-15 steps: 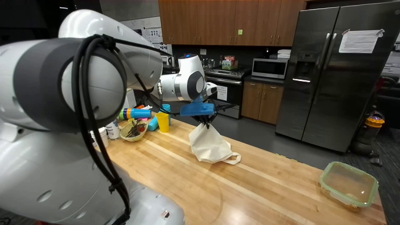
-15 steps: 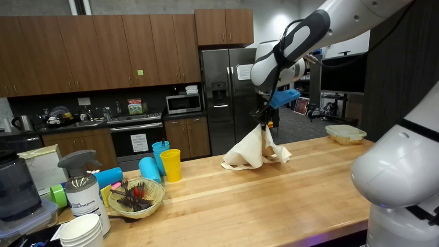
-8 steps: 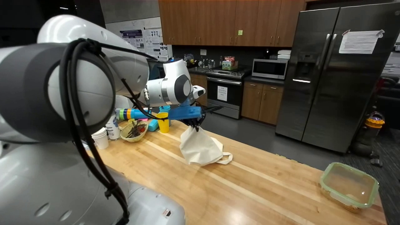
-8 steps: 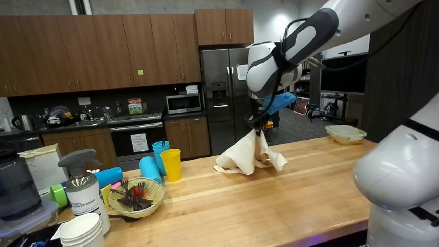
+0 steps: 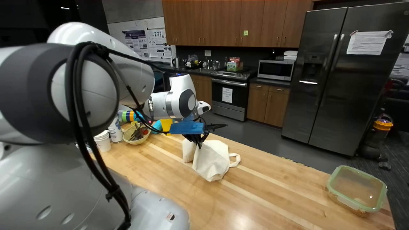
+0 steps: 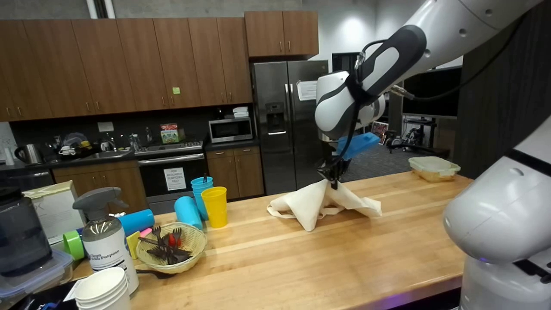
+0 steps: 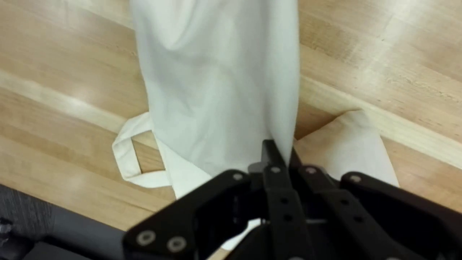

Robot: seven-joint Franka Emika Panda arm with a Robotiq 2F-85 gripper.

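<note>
Gripper (image 7: 284, 160): you have it clenched on a fold of the cream cloth bag (image 7: 216, 101) (the fabric runs right in between the fingertips (image 7: 269, 148) in your wrist view).
Cloth bag: your landmark; it sags in tented folds below the grip.
Bag handle (image 7: 126, 155): a strap loop left of the bag's body in your wrist view, lying flat.
Blue block (image 5: 187, 127): just above the bag, right over your gripper.
Table (image 6: 280, 267): beneath the bag, whose lower edges spread over it.
Yellow cup (image 6: 214, 207): left of the bag in both exterior views, upright and apart from it.
Blue cups (image 6: 187, 213): on that same side of the bag, some nested upright, one lying down.
Basket (image 6: 196, 241): farther left of the bag, and you can make out dark forks (image 6: 170, 252) inside.
Green-lidded container (image 5: 356, 188): well to the right of the bag in both exterior views.
Stove (image 5: 238, 99): beyond the bag, a paper sign (image 5: 227, 95) on its front.
Fridge (image 5: 354, 95): beyond the bag too, a sheet (image 5: 369, 42) on one door.
</note>
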